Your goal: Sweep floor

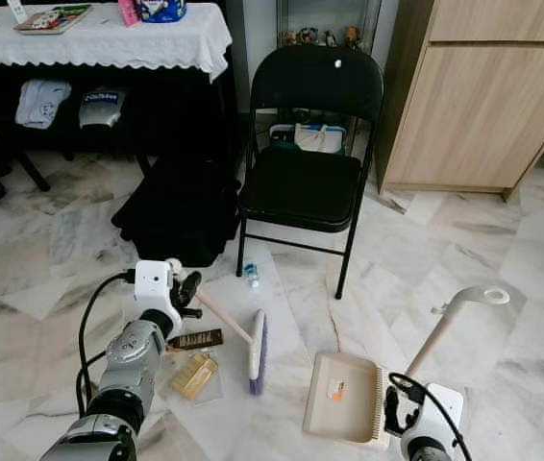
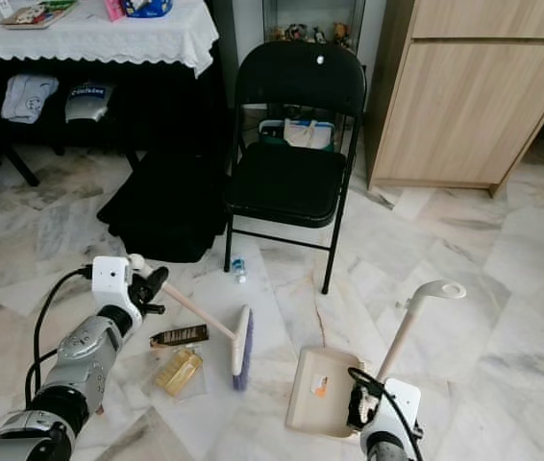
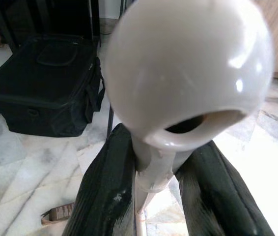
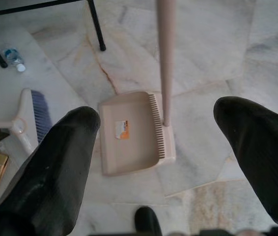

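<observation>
Broom [image 1: 256, 351]: handle pinched between left gripper [image 1: 184, 291] fingers, head on marble floor [image 1: 503, 288] ahead. Right gripper [image 4: 158, 147] fingers spread, with the dustpan [image 1: 344, 396] lying flat just beyond them.

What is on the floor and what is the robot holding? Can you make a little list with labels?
Left end effector: shut on the beige plastic broom with purple bristles
Right end effector: open, above the beige plastic dustpan
Litter: small clear plastic bottle, brown wrapper, gold packet
Behind: black folding metal chair, black fabric bag
Floor: white marble tiles
</observation>
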Controlling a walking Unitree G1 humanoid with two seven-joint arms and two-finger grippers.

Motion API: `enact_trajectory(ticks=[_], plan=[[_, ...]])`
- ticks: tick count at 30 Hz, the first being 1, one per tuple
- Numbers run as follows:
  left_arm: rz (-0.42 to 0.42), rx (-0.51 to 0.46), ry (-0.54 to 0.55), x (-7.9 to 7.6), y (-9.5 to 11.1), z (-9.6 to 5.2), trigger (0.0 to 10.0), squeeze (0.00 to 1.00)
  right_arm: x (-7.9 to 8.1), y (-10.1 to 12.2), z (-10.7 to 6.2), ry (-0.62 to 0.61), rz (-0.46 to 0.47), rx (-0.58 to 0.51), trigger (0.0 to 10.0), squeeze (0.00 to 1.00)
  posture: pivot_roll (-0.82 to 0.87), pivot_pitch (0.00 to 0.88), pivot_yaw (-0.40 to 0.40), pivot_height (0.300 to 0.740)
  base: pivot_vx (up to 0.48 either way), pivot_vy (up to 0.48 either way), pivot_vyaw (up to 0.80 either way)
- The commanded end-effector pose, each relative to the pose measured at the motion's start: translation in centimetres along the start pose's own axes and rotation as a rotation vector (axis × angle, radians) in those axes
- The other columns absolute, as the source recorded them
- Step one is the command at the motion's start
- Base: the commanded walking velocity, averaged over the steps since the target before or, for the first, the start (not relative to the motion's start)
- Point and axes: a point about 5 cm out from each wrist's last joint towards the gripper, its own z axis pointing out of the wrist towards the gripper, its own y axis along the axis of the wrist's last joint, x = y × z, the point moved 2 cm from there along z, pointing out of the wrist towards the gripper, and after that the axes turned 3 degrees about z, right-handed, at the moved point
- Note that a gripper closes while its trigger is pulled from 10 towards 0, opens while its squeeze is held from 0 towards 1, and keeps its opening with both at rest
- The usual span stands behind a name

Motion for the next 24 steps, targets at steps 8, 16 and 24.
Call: enact_trajectory(ticks=[8,16,24], plan=[[-0.005,-0.022,0.026,0.4,0.3,-0.1,10.0,0.00,-0.1,-0.2,-0.1,-0.007,-0.010,0.003,10.0,0.00,-0.01,0.083,0.054,0.740,0.000,-0.231,0.00],[-0.005,-0.022,0.028,0.5,0.3,-0.2,10.0,0.00,-0.2,0.3,-0.2,-0.013,-0.032,-0.053,10.0,0.00,-0.02,0.087,0.059,0.740,0.000,0.000,0.00],[-0.005,-0.020,0.026,0.4,0.2,-0.1,10.0,0.00,0.4,1.1,-0.2,0.063,-0.107,-0.111,10.0,0.00,-0.01,0.087,0.056,0.740,0.000,0.000,0.00]])
